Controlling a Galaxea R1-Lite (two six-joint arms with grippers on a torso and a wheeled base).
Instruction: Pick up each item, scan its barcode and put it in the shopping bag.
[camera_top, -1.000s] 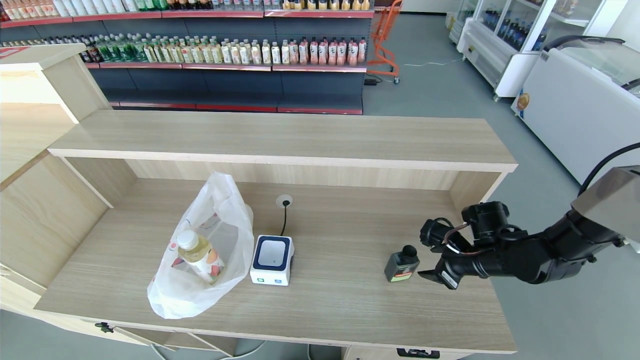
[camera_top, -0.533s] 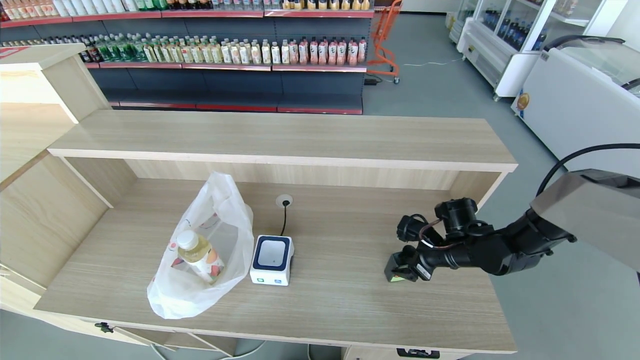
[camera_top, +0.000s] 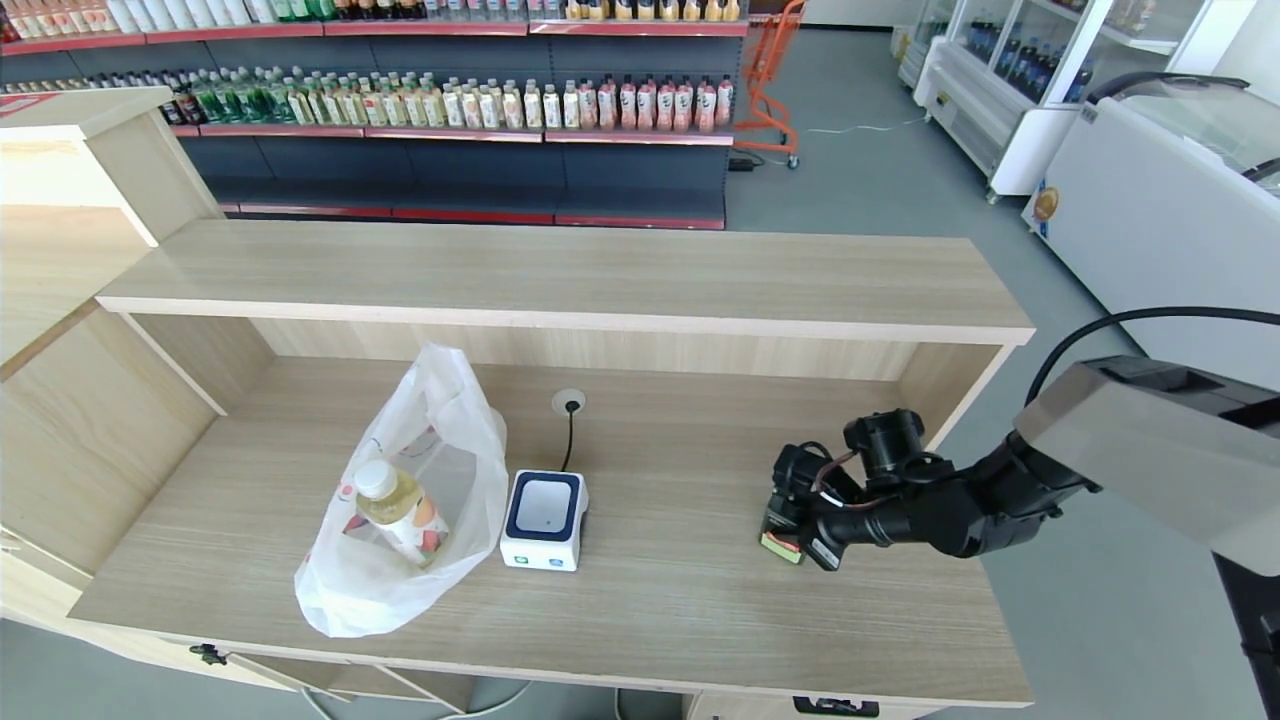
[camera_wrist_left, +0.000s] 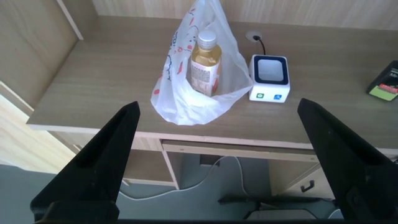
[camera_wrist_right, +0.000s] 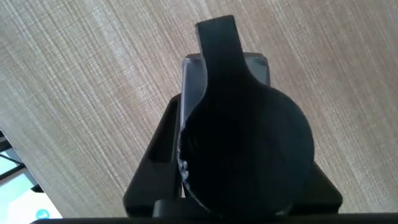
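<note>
Right gripper (camera_top: 790, 530) straddles the bottle (camera_wrist_right: 249, 149) toward the table's (camera_top: 650, 620) right edge; the jaws are clamped on it.

Drink (camera_top: 395, 508) in shopping bag (camera_top: 352, 598); scanner (camera_top: 545, 518) just right; small bottle (camera_wrist_left: 387, 78) farther right.
</note>
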